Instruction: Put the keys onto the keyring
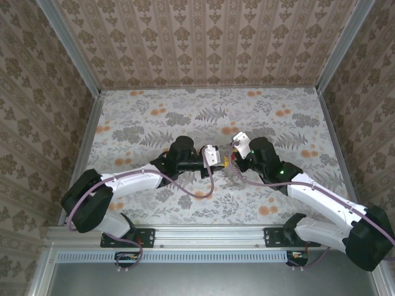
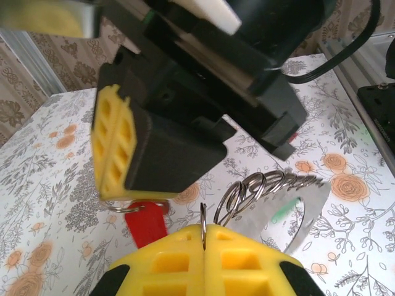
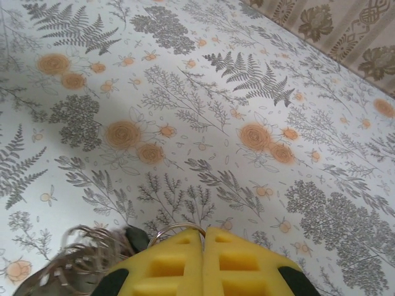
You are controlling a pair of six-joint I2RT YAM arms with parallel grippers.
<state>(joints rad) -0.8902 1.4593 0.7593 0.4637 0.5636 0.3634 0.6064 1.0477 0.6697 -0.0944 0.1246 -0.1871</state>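
My left gripper [image 2: 204,227] is shut on a thin link of the keyring [image 2: 262,185], a chain of metal loops that curves away to the right. A blurred silvery piece with a green smear [image 2: 282,213] swings below that chain. My right gripper [image 3: 203,229] is shut on a small metal ring [image 3: 165,232]. In the left wrist view its fingers [image 2: 117,148] hover just over a red key [image 2: 147,223] that hangs from such a ring. The blurred chain [image 3: 80,259] lies to the left in the right wrist view. Both grippers, left [image 1: 216,154] and right [image 1: 234,147], meet tip to tip at mid-table.
The floral tablecloth [image 1: 185,111] covers the table, with patterned walls on three sides. A metal rail [image 1: 210,234] runs along the near edge by the arm bases. Purple cables [image 1: 203,185] loop off the left arm.
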